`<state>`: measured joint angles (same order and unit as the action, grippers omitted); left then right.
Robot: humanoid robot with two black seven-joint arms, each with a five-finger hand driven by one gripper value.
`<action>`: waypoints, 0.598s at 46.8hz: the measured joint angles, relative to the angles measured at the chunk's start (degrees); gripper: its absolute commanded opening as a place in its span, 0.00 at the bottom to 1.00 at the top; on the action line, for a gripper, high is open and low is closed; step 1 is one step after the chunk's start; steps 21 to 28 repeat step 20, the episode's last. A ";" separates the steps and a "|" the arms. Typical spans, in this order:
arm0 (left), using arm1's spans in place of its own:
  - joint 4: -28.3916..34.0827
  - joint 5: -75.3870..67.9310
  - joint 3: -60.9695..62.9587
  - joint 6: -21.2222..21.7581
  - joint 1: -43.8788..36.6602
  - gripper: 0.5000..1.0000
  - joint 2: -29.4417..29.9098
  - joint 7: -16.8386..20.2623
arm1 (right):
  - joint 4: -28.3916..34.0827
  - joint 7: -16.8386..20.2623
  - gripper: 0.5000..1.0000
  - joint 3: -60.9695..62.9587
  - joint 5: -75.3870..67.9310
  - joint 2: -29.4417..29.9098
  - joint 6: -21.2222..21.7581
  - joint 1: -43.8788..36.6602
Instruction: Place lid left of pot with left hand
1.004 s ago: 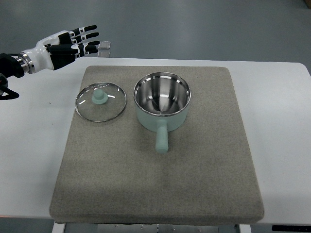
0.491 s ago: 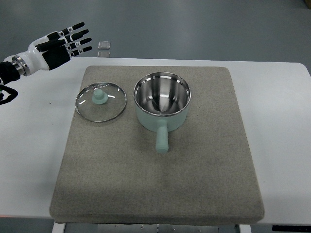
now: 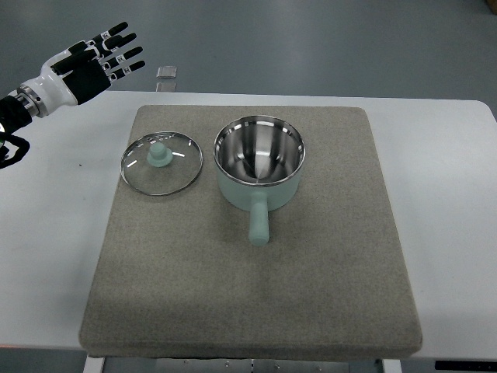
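Glass lid [image 3: 161, 162] left of pot [image 3: 258, 164]

Left robot hand [image 3: 87, 62] raised, fingers spread, empty.

Lid [image 3: 161, 162]: flat on grey mat [image 3: 326, 311], at pot's [image 3: 258, 163] nine o'clock.
Left hand [image 3: 89, 64]: fingers spread, empty, at ten o'clock.
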<state>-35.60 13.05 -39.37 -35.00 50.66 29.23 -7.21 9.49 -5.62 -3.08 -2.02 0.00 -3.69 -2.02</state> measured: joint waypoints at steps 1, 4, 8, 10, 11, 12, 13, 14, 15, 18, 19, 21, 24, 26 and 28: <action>0.00 0.35 0.00 0.00 -0.07 0.99 -0.02 0.00 | 0.00 0.00 0.84 0.00 0.00 0.00 0.00 0.00; 0.04 1.03 0.00 0.00 -0.16 0.99 -0.04 0.00 | 0.00 0.00 0.84 -0.02 0.00 0.00 0.00 0.00; 0.05 1.27 0.00 0.00 -0.86 0.99 -0.12 0.00 | 0.04 0.00 0.85 0.27 -0.16 0.00 0.19 -0.01; -0.01 1.27 0.00 0.00 -1.21 0.99 -0.14 0.00 | 0.10 0.00 0.84 0.27 -0.25 0.00 0.29 0.01; -0.01 1.27 0.05 0.00 -1.38 0.99 -0.14 0.00 | 0.19 0.00 0.84 0.25 -0.26 0.00 0.31 0.01; -0.04 1.27 0.10 0.00 -1.53 0.99 -0.14 0.00 | 0.33 0.00 0.85 0.23 -0.26 0.00 0.33 0.00; -0.05 1.23 0.12 0.00 -1.71 0.99 -0.14 0.00 | 0.44 0.00 0.85 0.22 -0.27 0.00 0.36 0.00; -0.05 1.20 0.17 0.00 -1.87 0.99 -0.14 0.00 | 0.50 0.00 0.84 0.21 -0.27 0.00 0.38 0.00; -0.06 1.17 0.26 0.00 -2.03 0.99 -0.14 0.00 | 0.56 0.00 0.84 0.20 -0.27 0.00 0.37 0.00; -0.06 1.13 0.38 0.00 -2.31 0.99 -0.14 0.00 | 0.73 0.00 0.85 -0.03 -0.14 0.00 0.36 0.02; -0.06 1.12 0.40 0.00 -2.46 0.99 -0.14 0.00 | 0.80 0.00 0.84 -0.06 -0.09 0.00 0.37 0.04; -0.05 1.11 0.41 0.00 -2.56 0.99 -0.14 -0.01 | 0.84 -0.01 0.84 -0.08 -0.06 0.00 0.38 0.04; -0.05 1.11 0.41 0.00 -2.56 0.99 -0.14 -0.01 | 0.84 -0.01 0.84 -0.08 -0.06 0.00 0.38 0.04; -0.05 1.11 0.41 0.00 -2.56 0.99 -0.14 -0.01 | 0.84 -0.01 0.84 -0.08 -0.06 0.00 0.38 0.04; -0.05 1.11 0.41 0.00 -2.56 0.99 -0.14 -0.01 | 0.84 -0.01 0.84 -0.08 -0.06 0.00 0.38 0.04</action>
